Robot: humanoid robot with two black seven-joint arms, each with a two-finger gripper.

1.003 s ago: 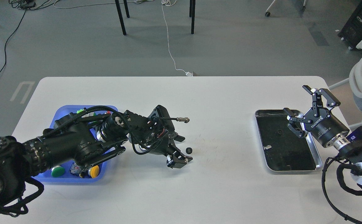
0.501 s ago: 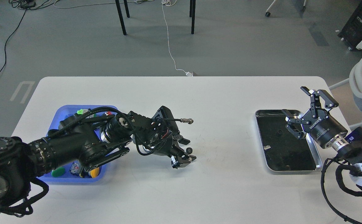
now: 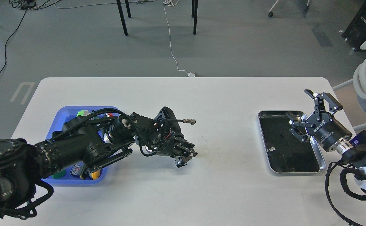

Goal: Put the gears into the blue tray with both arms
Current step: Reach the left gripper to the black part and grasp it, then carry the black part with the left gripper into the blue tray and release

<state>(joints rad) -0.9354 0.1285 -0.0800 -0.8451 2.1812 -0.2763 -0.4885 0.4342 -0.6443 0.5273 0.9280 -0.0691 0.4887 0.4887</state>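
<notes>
My left gripper [image 3: 187, 153] rests low on the white table [image 3: 220, 103], right of the blue tray [image 3: 64, 110], and is shut on a small black gear that hardly shows between the dark fingers. The left arm lies across the blue tray and covers most of it. My right gripper [image 3: 299, 104] hovers open over the far right corner of the steel-rimmed black tray [image 3: 321, 160], holding nothing. A tiny dark round piece [image 3: 282, 134] that looks like another gear lies inside that tray.
Push-button switches with green [image 3: 81, 112] and yellow [image 3: 95, 173] caps lie in the blue tray. A small silver bit [image 3: 271, 149] lies in the steel tray. A cable plug [image 3: 188, 121] sticks out from my left wrist. Chair legs and cables stand on the floor beyond the table.
My left gripper slid right around the gear on the table and its fingers went from open to shut on it. My right gripper shifted slightly and stayed open.
</notes>
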